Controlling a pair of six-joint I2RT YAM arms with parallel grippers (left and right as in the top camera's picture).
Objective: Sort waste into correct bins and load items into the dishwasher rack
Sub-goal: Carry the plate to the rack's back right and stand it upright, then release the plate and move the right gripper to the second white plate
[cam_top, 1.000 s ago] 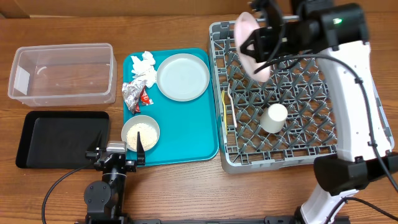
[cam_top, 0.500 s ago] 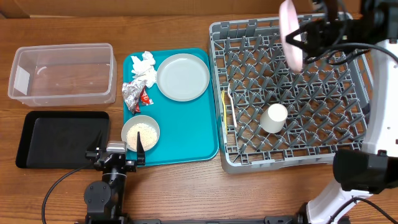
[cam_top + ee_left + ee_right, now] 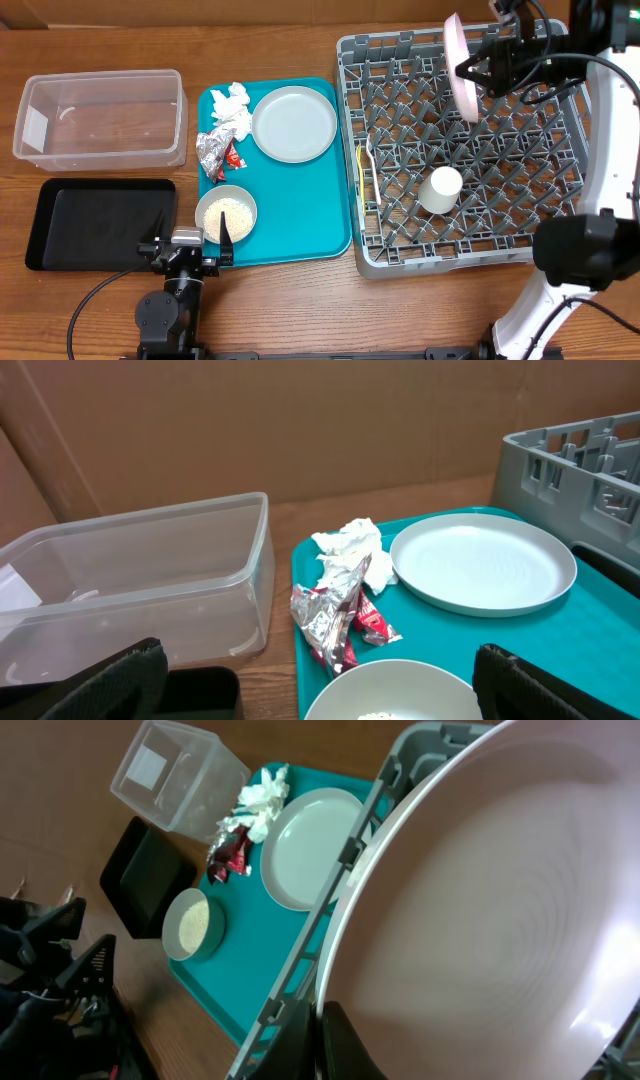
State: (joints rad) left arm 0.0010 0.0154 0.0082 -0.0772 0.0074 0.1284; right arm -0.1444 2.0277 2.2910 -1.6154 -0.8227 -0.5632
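One pink plate [image 3: 457,48], on edge, is pinched by the right end effector [image 3: 472,72] over the rack [image 3: 450,258].

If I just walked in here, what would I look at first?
The big grey dishwasher rack on the right catches the eye first. The right gripper holds a pink plate on edge over the rack's far side. Next comes the bright teal tray in the middle, with a pale grey plate, crumpled tissue and a small grey bowl of rice.
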